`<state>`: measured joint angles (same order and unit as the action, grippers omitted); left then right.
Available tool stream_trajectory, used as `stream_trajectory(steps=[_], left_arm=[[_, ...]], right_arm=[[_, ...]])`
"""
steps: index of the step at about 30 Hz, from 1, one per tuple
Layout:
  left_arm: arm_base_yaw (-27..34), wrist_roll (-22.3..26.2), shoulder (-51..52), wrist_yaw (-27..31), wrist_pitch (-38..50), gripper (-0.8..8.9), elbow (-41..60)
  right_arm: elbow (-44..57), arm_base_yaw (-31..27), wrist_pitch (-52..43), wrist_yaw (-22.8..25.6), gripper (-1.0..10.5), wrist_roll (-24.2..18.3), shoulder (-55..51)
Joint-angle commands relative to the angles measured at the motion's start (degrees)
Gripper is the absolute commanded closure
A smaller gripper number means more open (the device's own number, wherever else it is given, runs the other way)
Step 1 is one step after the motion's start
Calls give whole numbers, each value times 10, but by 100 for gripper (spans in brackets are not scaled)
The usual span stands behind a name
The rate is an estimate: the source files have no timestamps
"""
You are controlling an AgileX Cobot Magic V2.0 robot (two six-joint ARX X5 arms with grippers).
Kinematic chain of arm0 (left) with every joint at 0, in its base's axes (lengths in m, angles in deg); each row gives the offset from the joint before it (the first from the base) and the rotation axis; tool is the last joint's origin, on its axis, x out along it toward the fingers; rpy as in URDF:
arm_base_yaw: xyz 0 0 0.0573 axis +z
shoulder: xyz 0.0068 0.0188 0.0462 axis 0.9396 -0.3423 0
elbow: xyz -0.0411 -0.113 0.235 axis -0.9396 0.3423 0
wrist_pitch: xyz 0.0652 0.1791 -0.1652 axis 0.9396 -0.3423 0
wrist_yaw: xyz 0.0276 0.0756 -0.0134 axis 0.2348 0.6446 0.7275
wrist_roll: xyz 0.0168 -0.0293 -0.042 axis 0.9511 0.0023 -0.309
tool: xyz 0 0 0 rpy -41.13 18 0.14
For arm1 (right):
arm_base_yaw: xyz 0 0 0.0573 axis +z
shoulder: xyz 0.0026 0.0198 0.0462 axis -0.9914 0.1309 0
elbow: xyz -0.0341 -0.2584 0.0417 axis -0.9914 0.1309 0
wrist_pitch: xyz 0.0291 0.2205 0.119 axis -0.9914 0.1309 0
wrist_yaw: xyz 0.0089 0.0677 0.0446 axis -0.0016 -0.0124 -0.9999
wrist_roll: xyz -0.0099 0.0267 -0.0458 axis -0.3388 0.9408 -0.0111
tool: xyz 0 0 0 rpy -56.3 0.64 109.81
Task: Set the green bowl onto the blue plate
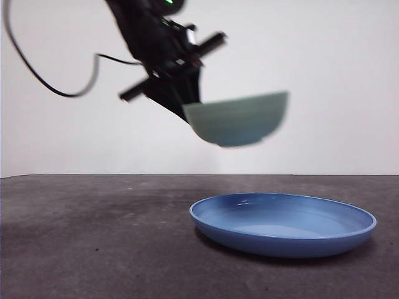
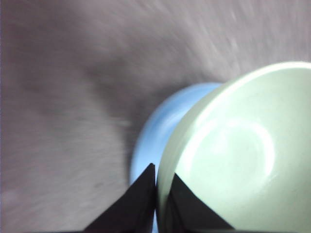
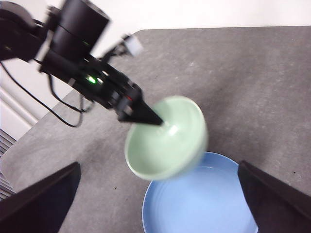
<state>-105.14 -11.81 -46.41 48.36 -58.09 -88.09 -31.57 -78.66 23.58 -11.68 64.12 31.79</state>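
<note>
The pale green bowl hangs in the air, blurred, above the left part of the blue plate. My left gripper is shut on the bowl's rim, one jaw inside and one outside. In the left wrist view the green bowl fills the frame beside the left gripper, with a slice of the blue plate below it. From the right wrist camera I see the green bowl held by the left gripper over the plate's edge. My right gripper is open, well apart from both.
The plate rests on a dark grey tabletop with a white wall behind. A black cable trails from the left arm. The table's edge runs along the side behind the left arm.
</note>
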Motion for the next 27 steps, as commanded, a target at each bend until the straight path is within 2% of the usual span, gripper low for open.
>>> stream_trajectory(steps=[1,8,18,21,24,27], left_arm=[[-24,-3,-46,0,0,804,-23],[-58,-3,-121,0,0,804,-26],[-59,12,-125,1,0,790,-26],[-57,12,-125,1,0,639,-27],[-57,12,-124,0,-14,424,-40],[-57,16,-107,0,-37,393,-66]], right_arm=[[-9,2,-5,0,427,-5,2],[-9,2,-5,0,427,-5,2],[-9,2,-5,0,427,-5,2],[-9,2,-5,0,427,-5,2],[-9,2,-5,0,427,-4,2],[-9,2,-5,0,427,-5,2]])
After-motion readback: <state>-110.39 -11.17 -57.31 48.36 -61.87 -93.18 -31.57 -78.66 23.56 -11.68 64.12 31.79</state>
